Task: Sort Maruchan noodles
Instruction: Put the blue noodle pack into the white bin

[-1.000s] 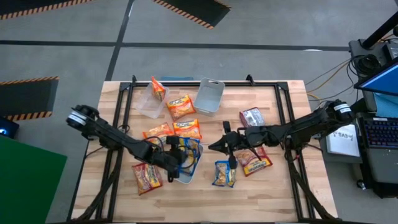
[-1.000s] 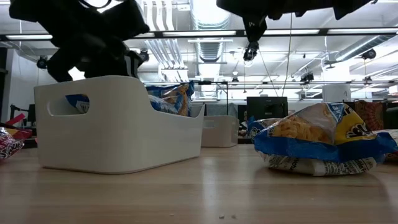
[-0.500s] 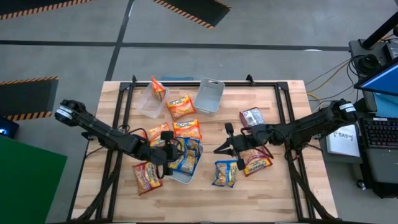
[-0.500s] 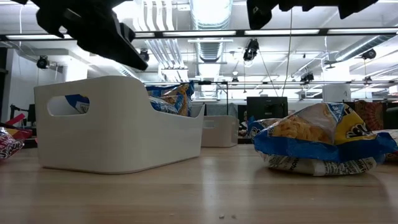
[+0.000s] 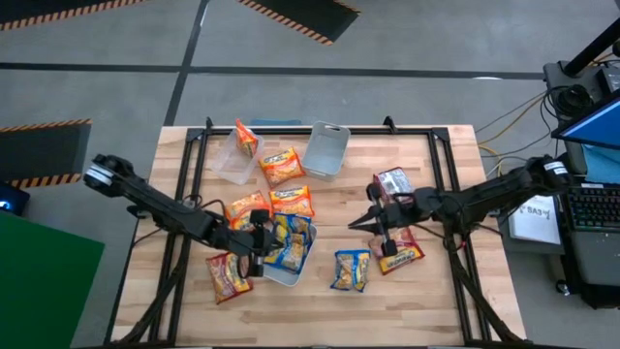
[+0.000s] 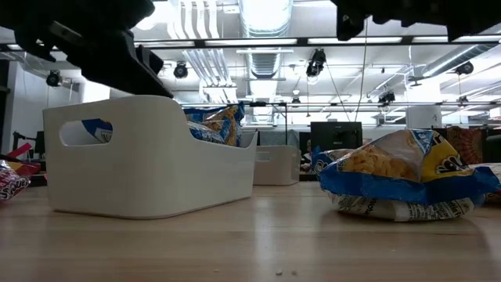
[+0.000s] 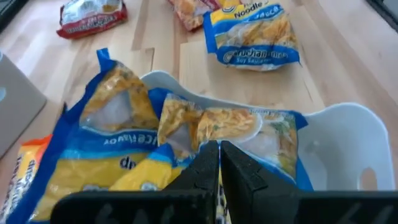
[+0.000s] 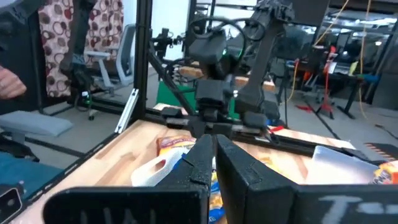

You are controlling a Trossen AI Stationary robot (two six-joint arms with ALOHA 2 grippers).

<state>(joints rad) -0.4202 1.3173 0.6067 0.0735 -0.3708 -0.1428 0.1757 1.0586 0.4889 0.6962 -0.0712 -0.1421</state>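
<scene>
The Maruchan noodles lie spread over the wooden table. Orange packets (image 5: pixel 283 167) lie at the far left. Dark red ones (image 5: pixel 228 276) (image 5: pixel 392 181) lie left and right, and a blue-and-yellow one (image 5: pixel 350 270) lies flat near the front. More blue-and-yellow packets (image 7: pixel 205 124) lie in a white bin (image 5: pixel 288 281). My left gripper (image 5: pixel 263 239) hangs shut just over the bin's left end, above those packets. My right gripper (image 5: pixel 353 225) is shut, in the air right of the bin, holding nothing.
A clear plastic tray and a grey bin stand at the far edge; the left one holds an orange packet (image 5: pixel 246 139). A third dark red packet (image 5: pixel 397 254) lies under my right arm. Black frame rails run along the table's sides.
My left gripper has risen a little over the bin. My right gripper has pulled back toward the table's right edge. Both have stayed shut. The packets and the bin have kept still.
</scene>
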